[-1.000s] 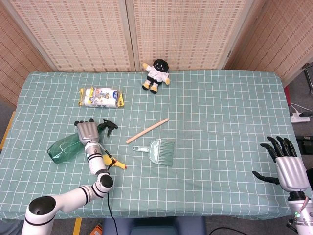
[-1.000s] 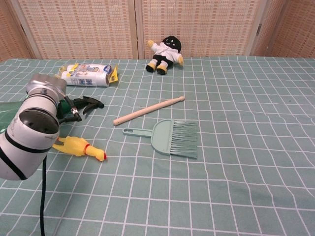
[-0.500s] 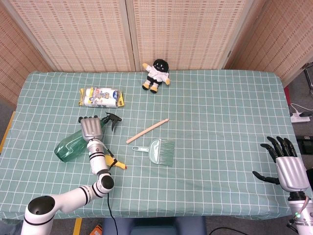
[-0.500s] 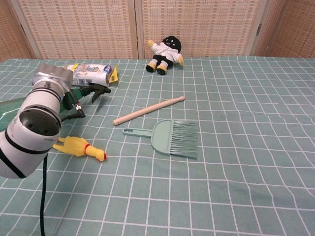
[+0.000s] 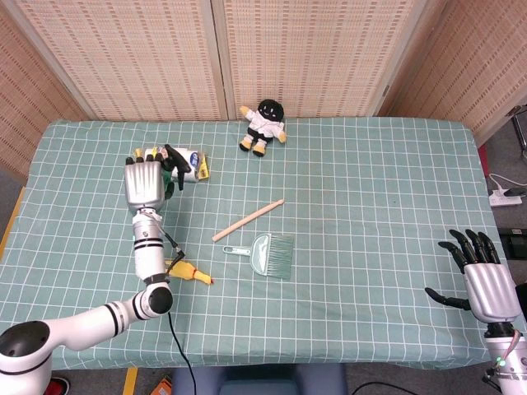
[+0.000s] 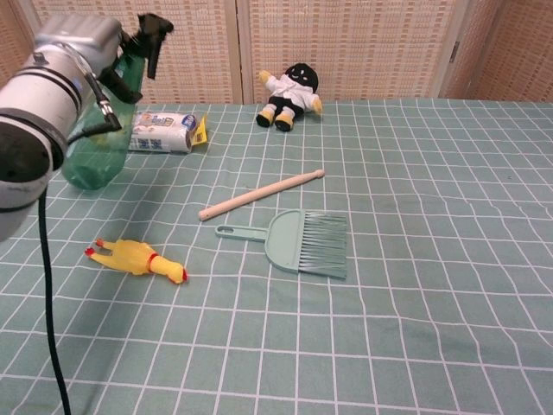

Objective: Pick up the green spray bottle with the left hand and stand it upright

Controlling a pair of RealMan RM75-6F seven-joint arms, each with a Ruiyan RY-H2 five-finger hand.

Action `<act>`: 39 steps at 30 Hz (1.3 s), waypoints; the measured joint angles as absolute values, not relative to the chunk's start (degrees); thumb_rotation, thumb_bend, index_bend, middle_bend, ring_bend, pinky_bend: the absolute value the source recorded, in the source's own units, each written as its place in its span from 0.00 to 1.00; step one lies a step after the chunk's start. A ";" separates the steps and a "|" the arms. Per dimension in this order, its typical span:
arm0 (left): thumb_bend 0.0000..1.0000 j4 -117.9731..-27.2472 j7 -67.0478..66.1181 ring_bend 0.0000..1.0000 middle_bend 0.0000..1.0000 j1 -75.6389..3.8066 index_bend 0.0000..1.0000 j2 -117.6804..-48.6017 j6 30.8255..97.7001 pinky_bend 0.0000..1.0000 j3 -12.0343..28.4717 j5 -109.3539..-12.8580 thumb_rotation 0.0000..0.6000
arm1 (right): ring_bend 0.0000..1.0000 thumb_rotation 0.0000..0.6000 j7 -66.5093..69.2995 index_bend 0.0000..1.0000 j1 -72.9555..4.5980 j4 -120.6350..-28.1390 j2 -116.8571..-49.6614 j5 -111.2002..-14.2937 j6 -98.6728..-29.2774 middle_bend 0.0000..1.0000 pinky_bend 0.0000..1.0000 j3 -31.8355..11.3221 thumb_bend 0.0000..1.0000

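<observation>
My left hand (image 5: 144,184) (image 6: 78,54) grips the green spray bottle (image 6: 102,143) and holds it in the air, nearly upright, above the left part of the table. The bottle's black trigger head (image 6: 149,33) (image 5: 174,159) points up and to the right. In the head view the hand hides most of the green body. My right hand (image 5: 478,276) hangs open over the table's right front corner, fingers spread, holding nothing.
A yellow rubber chicken (image 5: 188,272) (image 6: 136,258) lies below the left arm. A wooden stick (image 5: 248,220) and a pale green dustpan brush (image 5: 268,253) lie mid-table. A wrapped pack (image 6: 164,130) lies at the back left, a black plush doll (image 5: 263,126) at the back.
The left hand has lifted the bottle off the cloth and swung it from lying flat to nearly upright, moving up and back. The right hand has not moved.
</observation>
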State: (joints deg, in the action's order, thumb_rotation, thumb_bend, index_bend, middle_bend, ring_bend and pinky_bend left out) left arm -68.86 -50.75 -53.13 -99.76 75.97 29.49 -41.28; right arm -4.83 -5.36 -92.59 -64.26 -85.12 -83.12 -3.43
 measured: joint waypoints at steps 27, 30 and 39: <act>0.28 -80.54 -21.53 0.41 0.58 -41.66 0.38 -91.74 76.33 0.31 30.95 -44.03 1.00 | 0.03 1.00 -5.38 0.22 -4.92 -91.43 -65.71 -85.65 -84.95 0.09 0.04 -3.90 0.00; 0.28 -78.49 -20.25 0.41 0.58 -41.58 0.38 -93.03 75.85 0.31 29.72 -44.79 1.00 | 0.03 1.00 -5.00 0.20 -4.88 -91.29 -65.83 -85.72 -85.11 0.09 0.04 -3.95 0.00; 0.27 -77.18 -18.61 0.39 0.52 -41.54 0.32 -94.45 74.63 0.29 29.88 -43.59 1.00 | 0.03 1.00 -4.89 0.19 -4.88 -91.14 -65.83 -85.71 -85.03 0.09 0.04 -3.96 0.00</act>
